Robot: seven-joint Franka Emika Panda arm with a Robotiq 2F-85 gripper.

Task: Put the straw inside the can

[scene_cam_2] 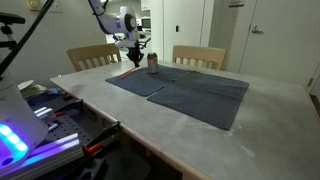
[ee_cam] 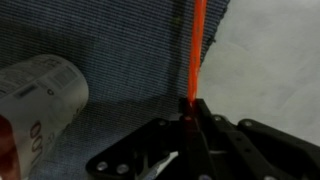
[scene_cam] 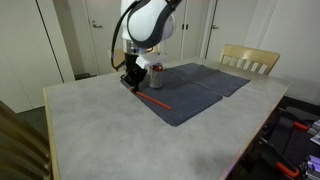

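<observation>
the straw (scene_cam: 153,100) is held just above a dark blue cloth (scene_cam: 205,82), a thin red-orange line slanting from just left of centre frame down toward the right in an exterior view. its upper-left end sits under the gripper (scene_cam: 133,82). in the wrist view the straw (ee_cam: 196,50) runs from the top edge almost straight down and ends where the two dark fingers (ee_cam: 186,135) meet at the lower middle of the frame. the jaws stand pressed together on that end, pinching the straw. the can (scene_cam: 156,70) stands upright on the cloth just right of the gripper, near the straw's gripped end but apart from it. in the wrist view the can (ee_cam: 40,85) fills the left edge, pale with dark lettering and a bit of red at its lower left. in the other direction, an exterior view shows the can (scene_cam_2: 152,62) at upper centre with the gripper (scene_cam_2: 137,57) just left of it; the straw is too small to make out there. the cloth (scene_cam_2: 190,95) spreads over the far part of a pale grey table (scene_cam: 90,125). the white arm (scene_cam: 150,22) comes down from the top of the frame. a wooden chair (scene_cam: 248,60) stands at the table's upper-right edge, and two chairs (scene_cam_2: 198,57) show behind the table in an exterior view.
</observation>
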